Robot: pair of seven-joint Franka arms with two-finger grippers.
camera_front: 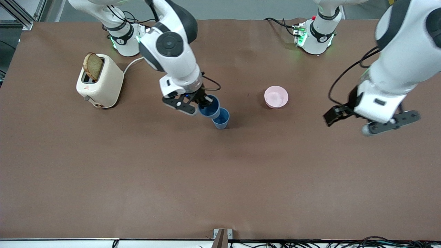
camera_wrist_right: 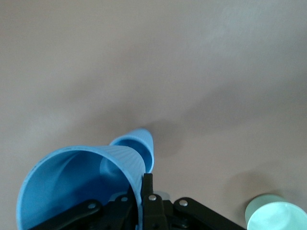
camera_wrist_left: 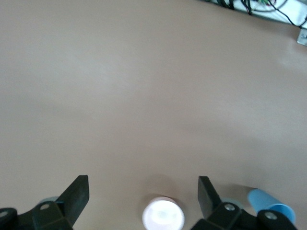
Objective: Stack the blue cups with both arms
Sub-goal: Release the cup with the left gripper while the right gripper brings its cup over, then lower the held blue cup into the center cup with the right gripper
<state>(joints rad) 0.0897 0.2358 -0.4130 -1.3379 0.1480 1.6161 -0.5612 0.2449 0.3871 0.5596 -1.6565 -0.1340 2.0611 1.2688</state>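
Note:
My right gripper (camera_front: 203, 100) (camera_wrist_right: 142, 187) is shut on the rim of one blue cup (camera_front: 208, 106) (camera_wrist_right: 72, 189), one finger inside the wall and one outside. That cup hangs tilted, right beside and slightly over the second blue cup (camera_front: 221, 118) (camera_wrist_right: 140, 146), which stands upright with its mouth up near the table's middle. Whether the two touch I cannot tell. My left gripper (camera_front: 391, 123) (camera_wrist_left: 144, 184) hangs high over the left arm's end of the table, open wide and holding nothing. A blue cup (camera_wrist_left: 267, 203) shows far off in the left wrist view.
A pink bowl (camera_front: 276, 96) (camera_wrist_left: 163, 214) sits between the cups and the left arm's end. A cream toaster (camera_front: 100, 82) with a bread slice (camera_front: 93, 66) stands toward the right arm's end. The pink bowl shows pale green in the right wrist view.

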